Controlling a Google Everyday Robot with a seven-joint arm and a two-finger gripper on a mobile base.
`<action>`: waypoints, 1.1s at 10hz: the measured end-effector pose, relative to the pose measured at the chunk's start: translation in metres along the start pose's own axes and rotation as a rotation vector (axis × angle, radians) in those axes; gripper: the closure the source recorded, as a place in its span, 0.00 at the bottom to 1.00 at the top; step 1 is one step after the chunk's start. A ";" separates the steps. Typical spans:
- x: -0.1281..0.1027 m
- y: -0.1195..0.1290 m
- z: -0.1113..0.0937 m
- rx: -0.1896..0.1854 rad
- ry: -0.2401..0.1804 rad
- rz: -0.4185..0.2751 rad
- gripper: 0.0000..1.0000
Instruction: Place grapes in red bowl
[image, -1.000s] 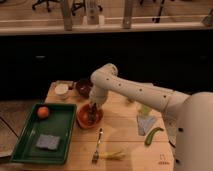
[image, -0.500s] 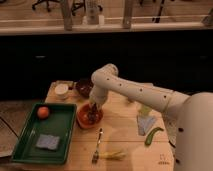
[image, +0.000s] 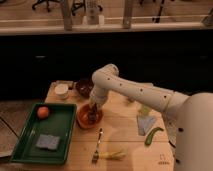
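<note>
Wide view first: the pale wooden tabletop (image: 125, 137) carries everything, and the white robot arm (image: 137, 92) reaches across it from the right. On the left sits the flat green plastic tray (image: 59, 129), holding a round orange fruit (image: 43, 111).

Now the action: the arm bends down into the round, shallow orange-red bowl (image: 81, 121), just beside the tray. The end effector (image: 93, 111) is low inside the rim, and it hasn't budged from half a second ago: same pose, same dip. Open or closed? I cannot tell.

The dark shape inside the bowl is the gripper's own fingers. That pause alone doesn't settle for me which moment this is; I see no grapes delivered.

Behind, the dark maroon bowl (image: 83, 87) sits untouched.
</note>
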 end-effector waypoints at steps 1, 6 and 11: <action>0.000 0.000 0.000 0.000 -0.003 -0.006 0.88; 0.001 0.000 0.000 0.001 -0.009 -0.019 0.83; 0.002 0.001 -0.001 0.000 -0.013 -0.036 0.83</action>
